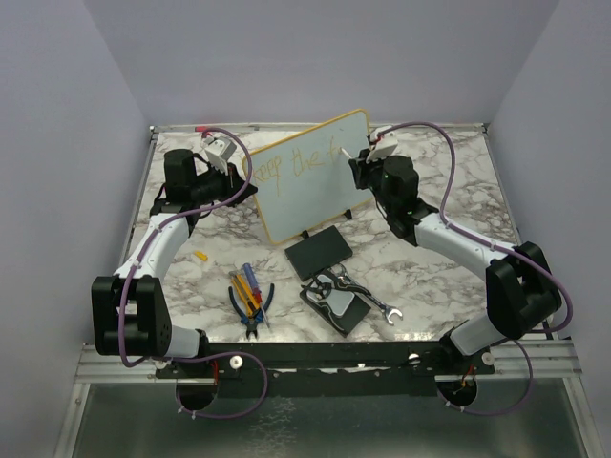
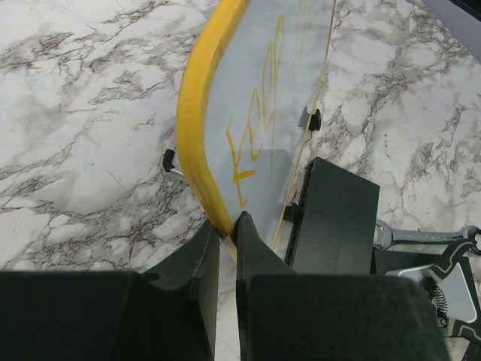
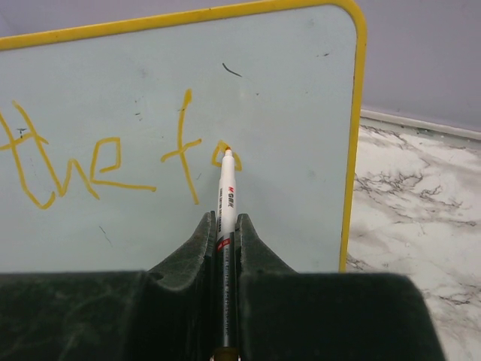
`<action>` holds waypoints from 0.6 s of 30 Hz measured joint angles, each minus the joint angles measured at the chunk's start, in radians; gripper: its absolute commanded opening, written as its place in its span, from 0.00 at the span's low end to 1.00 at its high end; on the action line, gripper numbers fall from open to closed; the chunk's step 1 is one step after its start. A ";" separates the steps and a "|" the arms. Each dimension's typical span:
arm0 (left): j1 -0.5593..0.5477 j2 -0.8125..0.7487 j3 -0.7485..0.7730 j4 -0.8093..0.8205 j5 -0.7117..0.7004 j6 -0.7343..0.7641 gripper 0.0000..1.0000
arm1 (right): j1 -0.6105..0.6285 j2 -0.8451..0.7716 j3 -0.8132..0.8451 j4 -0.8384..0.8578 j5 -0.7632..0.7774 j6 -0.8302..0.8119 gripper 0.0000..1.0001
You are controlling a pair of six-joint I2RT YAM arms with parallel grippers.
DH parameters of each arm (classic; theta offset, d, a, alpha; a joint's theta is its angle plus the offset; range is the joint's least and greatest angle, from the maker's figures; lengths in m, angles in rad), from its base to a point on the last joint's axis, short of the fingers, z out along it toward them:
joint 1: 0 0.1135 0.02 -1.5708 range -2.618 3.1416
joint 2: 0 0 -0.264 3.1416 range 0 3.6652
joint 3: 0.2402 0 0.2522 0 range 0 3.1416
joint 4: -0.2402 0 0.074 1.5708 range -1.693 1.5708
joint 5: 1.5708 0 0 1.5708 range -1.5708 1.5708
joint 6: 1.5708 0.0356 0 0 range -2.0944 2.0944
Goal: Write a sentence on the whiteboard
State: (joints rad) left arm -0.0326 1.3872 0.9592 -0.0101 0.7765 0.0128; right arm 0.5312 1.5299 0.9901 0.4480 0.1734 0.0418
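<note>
Marker [image 3: 226,188] tip on the whiteboard [image 1: 307,186], the sentence [image 3: 105,169] part written.
The whiteboard stands upright on its small feet at the far middle of the marble desk [image 1: 205,296], between the two arms; the left pincer [image 2: 227,226] is clamped on its yellow frame at the left edge; the right pincer [image 3: 227,222] is closed tight on the marker, whose orange tip touches the board just right of the "f"; the orange writing reads "keep the f" plus a small started stroke; a black pad [image 1: 318,251] lies flat just near of the board; pliers [image 1: 253,310] and a wrench [image 1: 382,307] lie nearer.
</note>
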 measured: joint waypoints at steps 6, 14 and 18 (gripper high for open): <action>0.000 0.000 0.000 0.000 0.000 0.000 0.00 | 0.000 0.000 -0.031 0.003 0.024 0.014 0.01; -0.001 -0.002 0.000 -0.002 0.000 0.000 0.00 | 0.000 0.000 -0.043 0.005 0.035 0.026 0.01; -0.001 -0.003 0.000 -0.003 0.000 0.000 0.00 | 0.000 0.000 -0.044 0.005 0.049 0.031 0.01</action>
State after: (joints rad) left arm -0.0334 1.3846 0.9592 -0.0132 0.7765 0.0128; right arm 0.5312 1.5299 0.9459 0.4530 0.2226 0.0727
